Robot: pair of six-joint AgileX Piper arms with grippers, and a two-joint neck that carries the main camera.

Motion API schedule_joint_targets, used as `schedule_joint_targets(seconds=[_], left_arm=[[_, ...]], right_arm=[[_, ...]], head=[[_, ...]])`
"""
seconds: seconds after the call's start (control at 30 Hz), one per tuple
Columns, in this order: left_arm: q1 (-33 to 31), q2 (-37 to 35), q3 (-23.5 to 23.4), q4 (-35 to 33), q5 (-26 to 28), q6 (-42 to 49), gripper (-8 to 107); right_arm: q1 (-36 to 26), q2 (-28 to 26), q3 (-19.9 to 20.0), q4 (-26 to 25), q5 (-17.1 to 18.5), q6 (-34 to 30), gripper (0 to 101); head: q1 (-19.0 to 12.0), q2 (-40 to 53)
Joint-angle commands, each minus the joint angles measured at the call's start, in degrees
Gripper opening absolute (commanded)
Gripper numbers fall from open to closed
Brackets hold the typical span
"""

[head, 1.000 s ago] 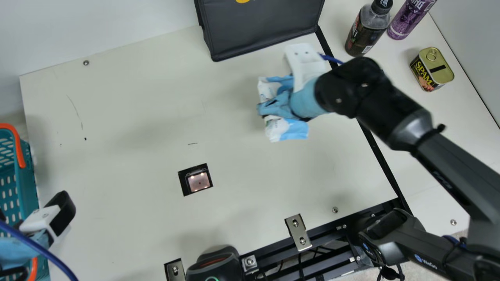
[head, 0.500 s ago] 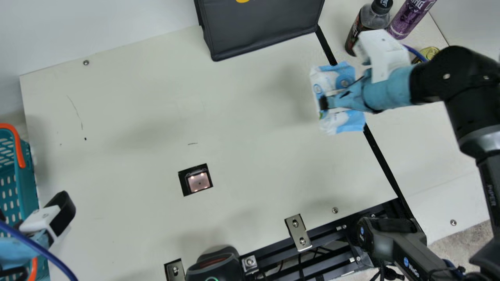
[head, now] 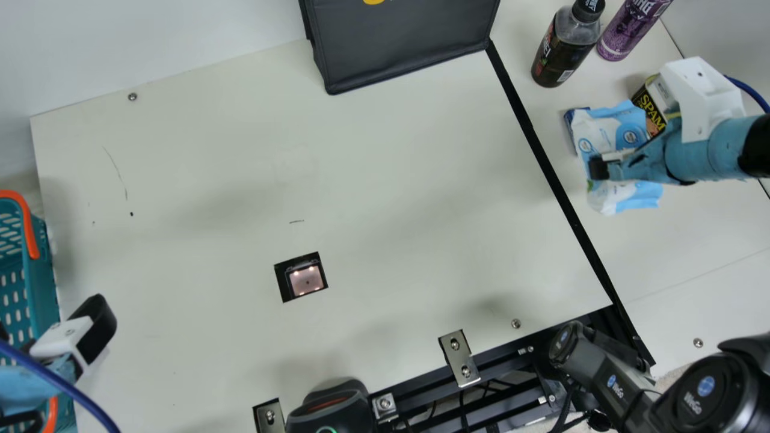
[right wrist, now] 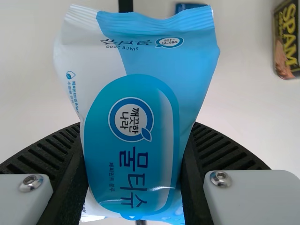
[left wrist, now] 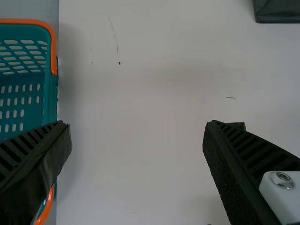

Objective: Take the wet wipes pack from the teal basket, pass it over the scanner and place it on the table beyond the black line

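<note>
While the right gripper (head: 603,167) clenches the wet wipes pack (head: 601,133) beyond the black line (head: 559,191), the left gripper (head: 58,373) holds 2 fingers (left wrist: 229,168) spread.

I find 2 views, main from high and left wrist from nearer, facing down, sharing the teal basket (head: 46,282); right wrist faces down, well apart from it.

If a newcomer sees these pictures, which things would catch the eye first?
Probably the blue-and-white wet wipes pack in the right gripper, right of the black line in the main view. Next, the teal basket with its orange handle at that view's left edge. Then the small lit scanner window in the cream table.
</note>
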Motion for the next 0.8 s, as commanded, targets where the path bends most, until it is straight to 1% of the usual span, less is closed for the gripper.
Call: schedule_joint_targets(seconds=[0.0, 0.13, 0.23, 0.53, 0.77], left_arm=[[0.0, 0.0, 0.0, 0.0, 0.0, 0.0, 90], [0.0, 0.0, 0.0, 0.0, 0.0, 0.0, 90], [0.0, 0.0, 0.0, 0.0, 0.0, 0.0, 90], [0.0, 0.0, 0.0, 0.0, 0.0, 0.0, 90], [0.0, 0.0, 0.0, 0.0, 0.0, 0.0, 90]], right_arm=[[-1.3, -0.1, 0.7, -0.3, -0.5, -3.5, 0], [-2.5, -0.2, 2.5, -1.3, -1.8, -6.3, 0], [-3.3, -0.1, 4.3, -2.3, -3.5, -8.0, 0], [-5.9, 2.0, 9.4, -3.3, -10.5, -14.0, 0], [-7.9, 4.7, 11.4, -2.7, -15.4, -18.5, 0]], head=[[-1.7, -0.1], [-1.7, -0.1], [-1.7, -0.1], [-1.7, -0.1], [-1.7, -0.1]])
